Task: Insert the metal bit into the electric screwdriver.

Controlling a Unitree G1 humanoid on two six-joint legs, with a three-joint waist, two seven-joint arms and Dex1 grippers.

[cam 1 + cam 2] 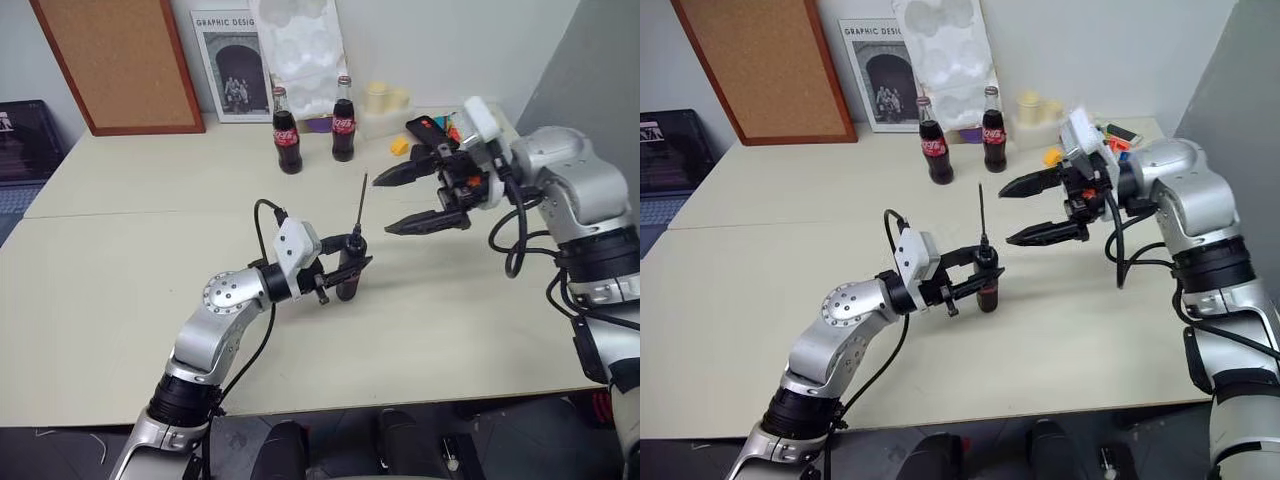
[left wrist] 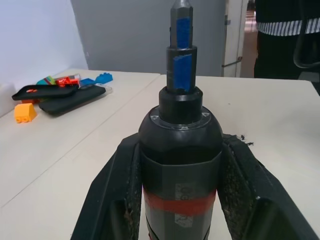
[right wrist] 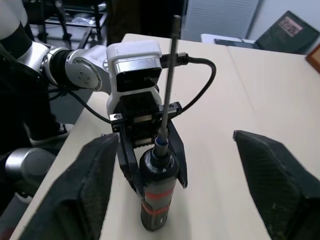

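Metal bit (image 1: 359,205), a very thin straight grey rod, stood upright out of the top of the slim dark grey electric screwdriver (image 1: 349,270) with its red band, seated in the narrow black tip. That screwdriver was held upright with its base above the pale tabletop (image 1: 120,290), near the middle of the surface. My left tool (image 1: 340,270) was pinching the screwdriver's body, its two black fingers pressed against either side just above the red band; in the left wrist view the fingers (image 2: 112,200) hugged the barrel closely.

My right tool (image 1: 400,200) hung above the tabletop at about two o'clock from the screwdriver, apart from the bit, with its black fingers spread wide and holding nothing. In the right wrist view both fingers (image 3: 80,185) stood well to either side of the screwdriver.

At twelve o'clock from the screwdriver, near the far edge, stood two cola bottles (image 1: 287,131). At one o'clock, behind my right tool, lay a black phone case (image 2: 45,92), a small yellow block (image 2: 24,112) and other coloured pieces.
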